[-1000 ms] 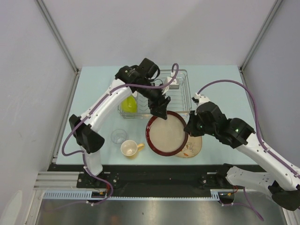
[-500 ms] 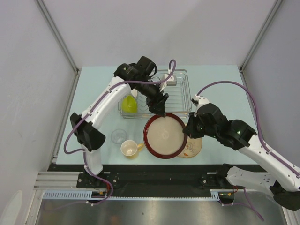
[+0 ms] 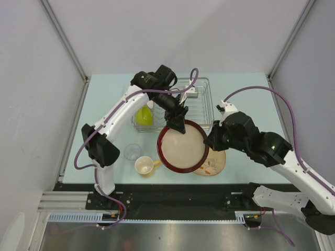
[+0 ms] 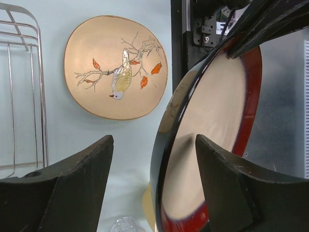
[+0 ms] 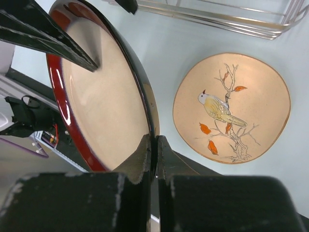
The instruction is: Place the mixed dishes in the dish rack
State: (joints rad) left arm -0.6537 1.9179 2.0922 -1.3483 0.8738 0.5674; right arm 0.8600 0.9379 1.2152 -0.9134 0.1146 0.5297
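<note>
**Dark-red-rimmed beige plate [image 3: 182, 147] tipped up on edge just in front of the dish rack [image 3: 211, 102], pinched by the right gripper [image 5: 153, 144].**

The right wrist view shows the grip: the jaws are pressed together on the plate's black rim. The left wrist view shows the left gripper [image 4: 153, 140] spread, its fingers [image 4: 72, 193] astride the rim's rack-side edge without clamping it. The top view alone shows the lime-green bowl [image 3: 144, 116] inside the rack's left end. It also shows the small clear glass [image 3: 132, 152] and tan-yellow mug [image 3: 144, 166] in front of that end, the mug just beside the plate's lower rim. The cream floral plate [image 5: 231, 108] lies flat in front of the rack's right end. From above the tilted plate overlaps it; from the wrist, bare table separates it from the rack's near wall.
</note>
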